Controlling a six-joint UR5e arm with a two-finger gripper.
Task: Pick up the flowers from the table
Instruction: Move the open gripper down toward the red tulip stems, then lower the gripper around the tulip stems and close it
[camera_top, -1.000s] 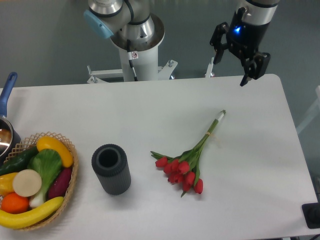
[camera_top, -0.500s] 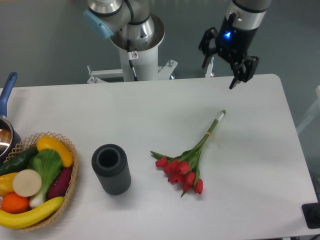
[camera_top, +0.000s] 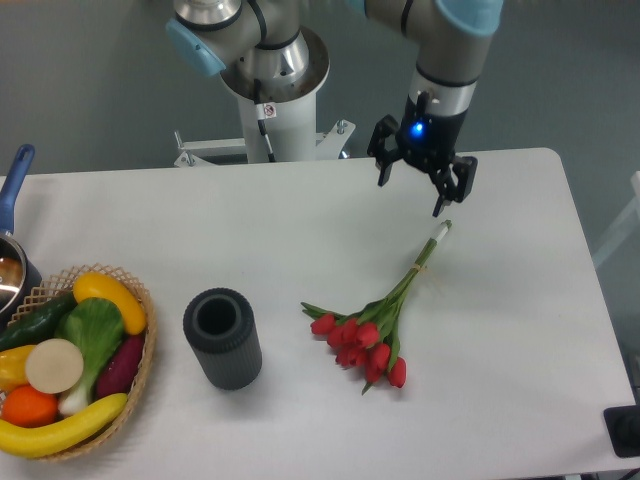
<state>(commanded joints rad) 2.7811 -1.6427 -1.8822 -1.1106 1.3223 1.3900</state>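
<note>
Dropping from the far right edge over the last second, the hand (camera_top: 421, 183) hung open well above the stem tips of the flowers (camera_top: 377, 322), which lay untouched on the counter (camera_top: 520, 330), buds trailing toward the near side, so a grasp still looked a little way off.

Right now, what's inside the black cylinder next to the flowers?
The black cylinder stands upright and open-topped; only a dark hollow shows inside, nothing sticking out. Its bottom is in shadow, so the contents can't be confirmed. The flowers lie beside it.

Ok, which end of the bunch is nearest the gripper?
The stem end of the flowers; the gripper hangs open well above it, the red buds point away.
</note>
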